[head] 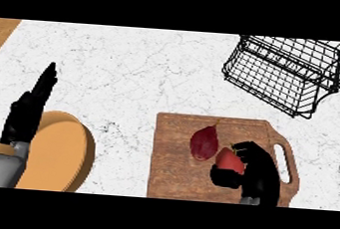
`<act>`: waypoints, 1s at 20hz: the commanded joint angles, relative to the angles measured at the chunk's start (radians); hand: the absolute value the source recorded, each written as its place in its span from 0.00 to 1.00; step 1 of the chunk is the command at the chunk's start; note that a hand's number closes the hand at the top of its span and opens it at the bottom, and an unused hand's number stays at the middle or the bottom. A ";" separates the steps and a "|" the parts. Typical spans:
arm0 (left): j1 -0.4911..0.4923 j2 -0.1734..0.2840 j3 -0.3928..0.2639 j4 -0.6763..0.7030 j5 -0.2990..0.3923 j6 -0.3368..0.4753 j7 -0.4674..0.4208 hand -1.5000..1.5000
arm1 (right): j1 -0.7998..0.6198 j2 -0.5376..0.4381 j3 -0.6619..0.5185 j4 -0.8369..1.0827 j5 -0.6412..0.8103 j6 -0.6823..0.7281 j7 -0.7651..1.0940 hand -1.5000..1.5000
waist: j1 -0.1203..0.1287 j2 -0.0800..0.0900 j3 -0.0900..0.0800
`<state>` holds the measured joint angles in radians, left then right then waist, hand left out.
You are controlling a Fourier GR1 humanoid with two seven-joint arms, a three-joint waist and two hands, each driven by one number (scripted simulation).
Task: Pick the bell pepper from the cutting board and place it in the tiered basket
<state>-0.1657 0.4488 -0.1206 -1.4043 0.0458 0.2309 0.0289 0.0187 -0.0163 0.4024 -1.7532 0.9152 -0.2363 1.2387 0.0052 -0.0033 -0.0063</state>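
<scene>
step: grasping the bell pepper (228,160) before lifting it off the cutting board (174,176).
right hand: the right hand (254,172) lies over the board's right half, fingers and thumb curled round the red pepper, so it is grasping it.
pepper: on the board, near its middle, partly hidden by the hand; whether it has left the wood cannot be told.
neighbour: a darker red, pointed vegetable (203,142) lies just beside the pepper on its left; the lift should go straight up so this one is not dragged along.
basket: the black wire tiered basket (290,75) stands at the far right, just behind the board; the carry needs height to clear its rim.
left hand: the left hand (30,109) rests open at the left edge, fingers straight, beside an orange plate (63,154).
risk: the pepper could roll within the curled fingers if tilted.
</scene>
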 commanded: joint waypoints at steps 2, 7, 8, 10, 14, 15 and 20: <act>-0.012 -0.015 0.002 0.007 -0.016 0.006 0.000 0.50 | -0.035 0.016 0.025 -0.012 0.006 -0.129 0.232 1.00 | -0.006 0.003 0.006; -0.025 -0.010 -0.001 -0.009 -0.009 -0.019 0.023 0.50 | -0.163 0.016 0.034 -0.010 0.105 -0.157 0.248 1.00 | 0.009 0.005 0.004; -0.039 -0.008 0.003 0.009 -0.018 -0.021 0.021 0.50 | -0.317 0.016 0.027 0.107 0.086 -0.109 0.248 1.00 | 0.023 0.010 0.005; -0.057 -0.039 -0.026 -0.011 -0.021 -0.011 0.031 0.50 | -0.455 0.016 0.053 0.200 0.091 -0.036 0.195 1.00 | 0.071 0.019 0.004; -0.122 -0.049 -0.040 -0.001 -0.027 -0.025 0.036 0.50 | -0.680 0.016 0.011 0.370 0.080 -0.082 0.074 1.00 | 0.109 0.034 0.004; -0.112 -0.035 -0.033 0.001 -0.021 -0.038 0.037 0.50 | -0.751 0.016 -0.034 0.386 0.094 -0.061 0.082 1.00 | 0.119 0.031 0.003; -0.089 -0.033 -0.036 0.003 -0.037 -0.030 0.029 0.50 | -1.012 0.016 -0.099 0.555 0.244 -0.088 0.111 1.00 | 0.098 0.016 0.002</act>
<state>-0.2543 0.4121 -0.1563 -1.4009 0.0155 0.2017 0.0571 -0.7854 -0.0072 0.3486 -1.3143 1.0840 -0.2940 1.1671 0.1043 0.0175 -0.0040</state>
